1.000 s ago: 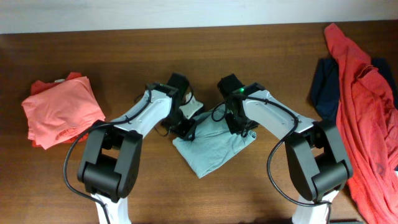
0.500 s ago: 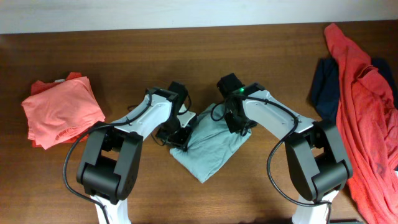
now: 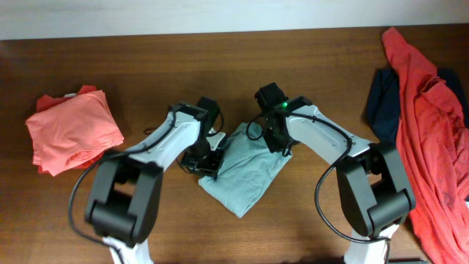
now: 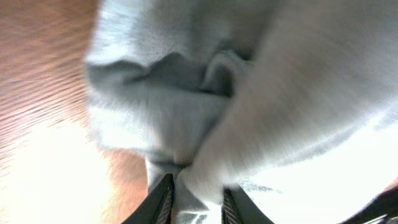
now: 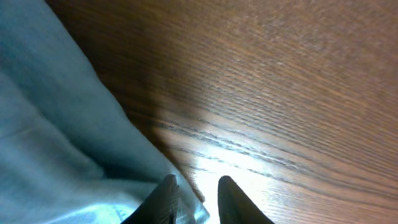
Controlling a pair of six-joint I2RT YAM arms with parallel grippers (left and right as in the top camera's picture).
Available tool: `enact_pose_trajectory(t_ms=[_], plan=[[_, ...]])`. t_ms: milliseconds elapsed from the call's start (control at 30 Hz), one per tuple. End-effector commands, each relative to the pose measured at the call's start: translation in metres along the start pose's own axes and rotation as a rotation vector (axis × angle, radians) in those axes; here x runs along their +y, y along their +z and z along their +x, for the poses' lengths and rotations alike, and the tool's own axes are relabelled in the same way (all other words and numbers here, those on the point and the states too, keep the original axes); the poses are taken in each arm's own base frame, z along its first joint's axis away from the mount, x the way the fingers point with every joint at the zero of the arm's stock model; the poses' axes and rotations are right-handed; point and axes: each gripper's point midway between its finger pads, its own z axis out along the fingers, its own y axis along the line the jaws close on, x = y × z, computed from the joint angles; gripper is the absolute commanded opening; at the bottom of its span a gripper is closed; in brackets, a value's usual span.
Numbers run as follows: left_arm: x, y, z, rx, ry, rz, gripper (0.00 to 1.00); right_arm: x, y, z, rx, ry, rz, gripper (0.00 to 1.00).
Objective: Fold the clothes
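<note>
We've got the grey-blue T-shirt [image 3: 245,174] part-folded at the centre of the tabletop [image 3: 146,59], between the arms. Left end effector [image 4: 195,193] is narrow, pinching a bunched fold at the shirt's left edge. Right end effector [image 5: 196,183] is narrow too, holding nothing by the far right corner. We judge the left holds its edge to square the fold. Folded coral stack [image 3: 72,132] sits left; coral tee [image 3: 421,139] lies over navy piece [image 3: 381,103] at right, unfolded. Dark glossy wood, pale wall [image 3: 220,15] beyond.
</note>
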Motion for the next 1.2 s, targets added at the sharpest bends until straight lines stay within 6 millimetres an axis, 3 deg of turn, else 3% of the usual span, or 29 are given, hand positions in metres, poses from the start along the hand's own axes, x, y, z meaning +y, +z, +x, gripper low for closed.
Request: enact_pose_trajectory(t_ms=[0, 33, 100, 133, 267, 400, 567, 633, 867, 1067, 1167], plan=[[-0.004, -0.049, -0.007, -0.178, 0.031, -0.048, 0.29, -0.013, -0.053, -0.035, -0.146, 0.051, 0.01, 0.27], [-0.004, -0.059, -0.009, -0.22, 0.038, -0.062, 0.32, -0.015, -0.067, -0.039, -0.175, 0.056, 0.008, 0.28], [-0.003, -0.078, -0.016, -0.308, 0.051, -0.091, 0.62, -0.018, -0.09, -0.047, -0.225, 0.066, 0.004, 0.33], [-0.003, -0.086, -0.02, -0.348, 0.059, -0.098, 0.7, -0.02, -0.101, -0.049, -0.247, 0.07, 0.002, 0.34], [-0.01, -0.102, -0.04, -0.461, 0.107, -0.088, 0.72, -0.025, -0.127, -0.049, -0.3, 0.08, -0.002, 0.34], [-0.023, -0.092, -0.048, -0.453, 0.184, -0.018, 0.63, -0.025, -0.127, -0.04, -0.267, 0.074, 0.0, 0.34], [-0.025, -0.063, -0.053, -0.379, 0.223, 0.006, 0.32, -0.025, -0.125, -0.036, -0.25, 0.071, 0.001, 0.34], [-0.026, -0.049, -0.054, -0.345, 0.224, 0.005, 0.24, -0.025, -0.125, -0.036, -0.25, 0.071, 0.001, 0.34], [-0.021, -0.009, -0.06, -0.266, 0.227, -0.025, 0.19, -0.025, -0.125, -0.034, -0.241, 0.069, 0.0, 0.34], [0.034, 0.005, -0.075, -0.278, 0.036, -0.304, 0.17, -0.025, -0.124, -0.032, -0.231, 0.067, -0.001, 0.34], [0.041, 0.011, -0.076, -0.275, 0.0, -0.333, 0.17, -0.025, -0.124, -0.03, -0.224, 0.066, 0.0, 0.34]])
